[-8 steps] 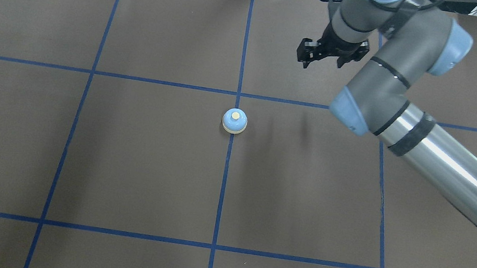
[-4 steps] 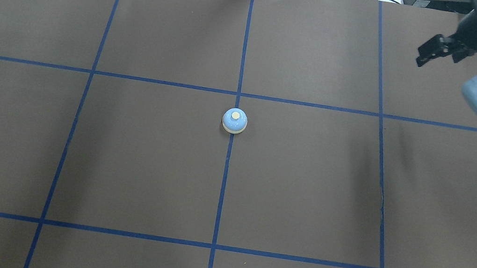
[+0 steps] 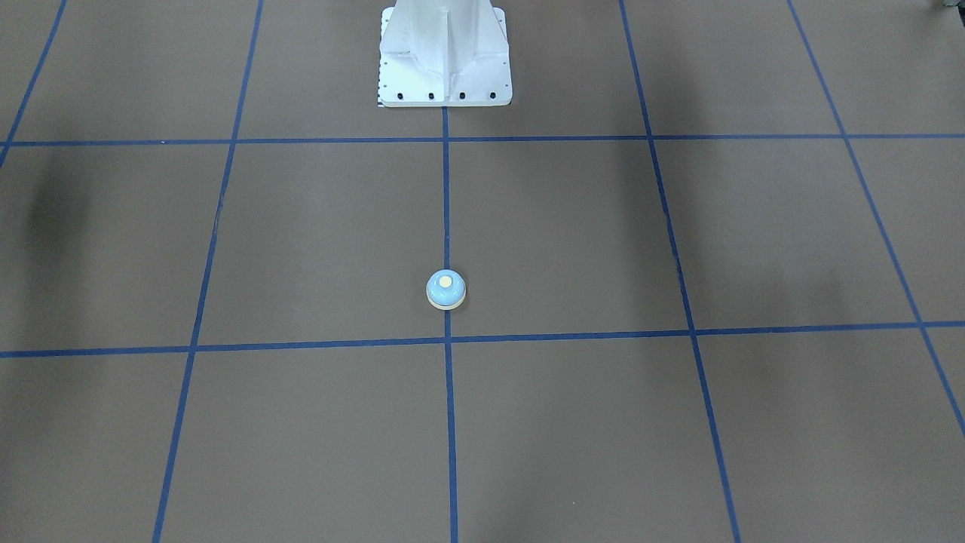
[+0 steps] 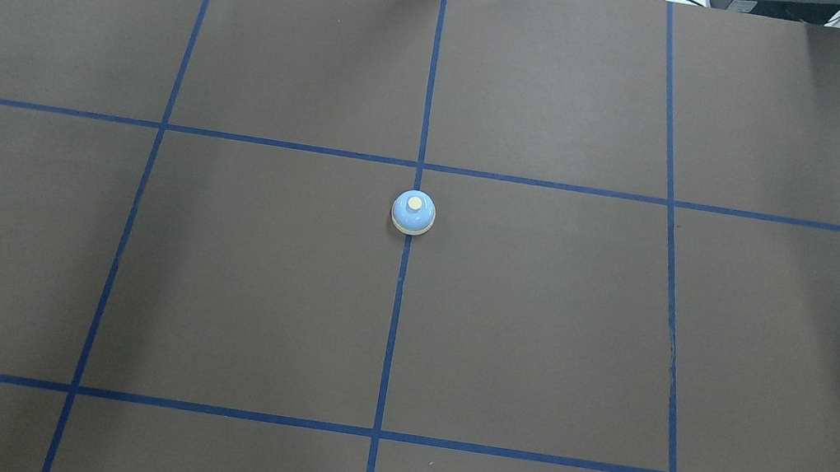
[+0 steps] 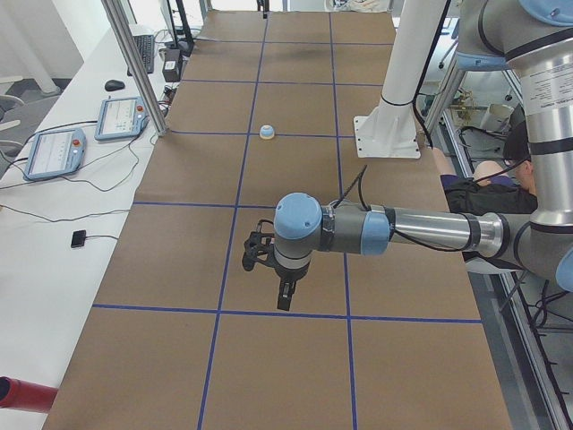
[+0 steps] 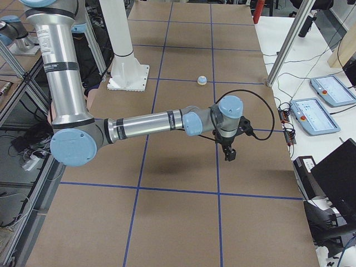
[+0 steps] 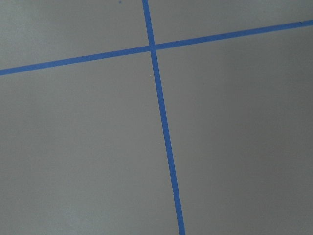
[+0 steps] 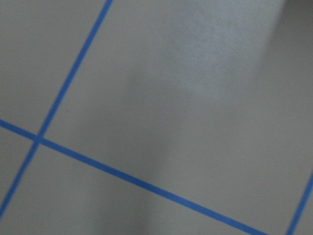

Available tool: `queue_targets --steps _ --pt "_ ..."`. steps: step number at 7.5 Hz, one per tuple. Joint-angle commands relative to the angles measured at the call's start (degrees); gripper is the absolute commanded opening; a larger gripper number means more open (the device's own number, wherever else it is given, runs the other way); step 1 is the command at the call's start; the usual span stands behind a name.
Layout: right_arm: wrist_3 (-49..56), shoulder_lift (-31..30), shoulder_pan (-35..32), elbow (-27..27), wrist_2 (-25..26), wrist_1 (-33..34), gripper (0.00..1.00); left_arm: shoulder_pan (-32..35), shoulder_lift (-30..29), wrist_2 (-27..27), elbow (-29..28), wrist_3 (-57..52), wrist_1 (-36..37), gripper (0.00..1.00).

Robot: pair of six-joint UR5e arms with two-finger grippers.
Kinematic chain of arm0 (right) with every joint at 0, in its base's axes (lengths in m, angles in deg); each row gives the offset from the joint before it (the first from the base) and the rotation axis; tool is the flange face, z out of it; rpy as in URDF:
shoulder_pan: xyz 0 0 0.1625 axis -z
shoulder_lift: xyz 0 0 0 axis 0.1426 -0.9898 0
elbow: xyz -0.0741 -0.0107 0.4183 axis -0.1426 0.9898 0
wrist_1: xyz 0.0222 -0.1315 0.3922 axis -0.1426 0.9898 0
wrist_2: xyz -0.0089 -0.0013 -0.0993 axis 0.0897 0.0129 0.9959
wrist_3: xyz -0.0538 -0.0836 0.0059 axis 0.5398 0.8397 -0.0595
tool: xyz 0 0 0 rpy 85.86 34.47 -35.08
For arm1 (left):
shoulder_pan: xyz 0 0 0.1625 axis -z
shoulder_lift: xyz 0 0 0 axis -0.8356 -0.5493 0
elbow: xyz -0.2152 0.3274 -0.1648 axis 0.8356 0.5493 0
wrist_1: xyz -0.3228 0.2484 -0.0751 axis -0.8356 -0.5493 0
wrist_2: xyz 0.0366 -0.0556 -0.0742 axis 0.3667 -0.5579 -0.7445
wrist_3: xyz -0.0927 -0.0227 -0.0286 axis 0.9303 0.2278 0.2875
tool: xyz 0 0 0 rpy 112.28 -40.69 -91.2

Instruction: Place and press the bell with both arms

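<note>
You have the bell upright on the centre tape line, well out in front of the pedestal, with nothing touching it. The left gripper hangs over the brown cover well off to the pedestal's left, the right gripper well off to its right. Neither has the bell, and both are wide open. Blue tape squares off the cover. Across the table from the pedestal runs a white bench with 2 pendants, cables and a keyboard
</note>
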Motion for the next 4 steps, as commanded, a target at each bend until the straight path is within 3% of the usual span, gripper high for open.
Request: queue_targets --steps 1,2,4 --pt "3.40 -5.38 -6.65 -2.88 -0.74 2.25 0.98 0.00 -0.11 0.01 -0.04 0.02 0.00 1.00" --pt "3.39 -3.73 -6.57 -5.43 0.05 9.67 0.97 0.00 -0.11 -0.07 0.04 0.02 0.00 1.00" --pt "2.61 -3.36 -6.57 -6.42 1.99 13.35 0.98 0.00 -0.11 -0.08 -0.04 0.02 -0.18 1.00"
